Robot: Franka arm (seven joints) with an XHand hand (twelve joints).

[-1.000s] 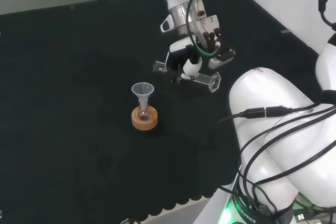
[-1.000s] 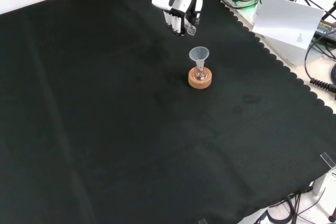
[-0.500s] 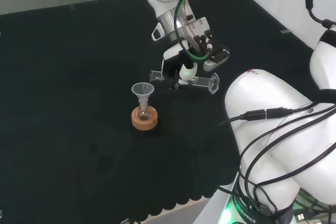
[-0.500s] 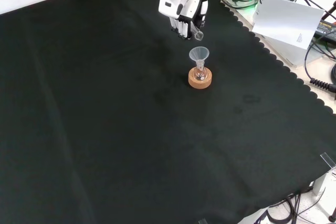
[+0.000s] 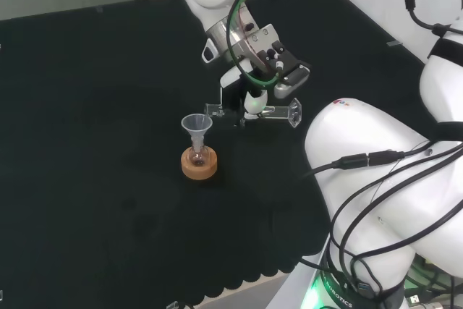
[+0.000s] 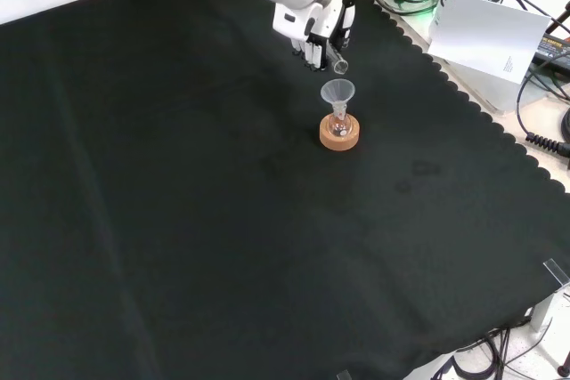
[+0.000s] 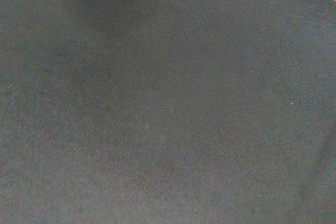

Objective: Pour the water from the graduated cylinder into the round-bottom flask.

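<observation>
The graduated cylinder (image 5: 249, 112) is clear, slim and lies about level in the air, its flat foot toward the right of the head view and its open mouth toward the left, just above and to the right of the funnel (image 5: 197, 125). The hand (image 5: 249, 95) has its fingers (image 6: 313, 49) curled round the cylinder's middle. In the front view the cylinder's mouth (image 6: 340, 66) hangs just beyond the funnel's rim, a little apart from it.

The clear funnel stands upright in the neck of the small round-bottom flask (image 5: 196, 155), which sits in a cork ring (image 6: 339, 134).

The worktop (image 6: 196, 220) under black cloth lies bare to the left and near side in the front view. Its scalloped edge (image 6: 463, 95) runs close on the right there.
</observation>
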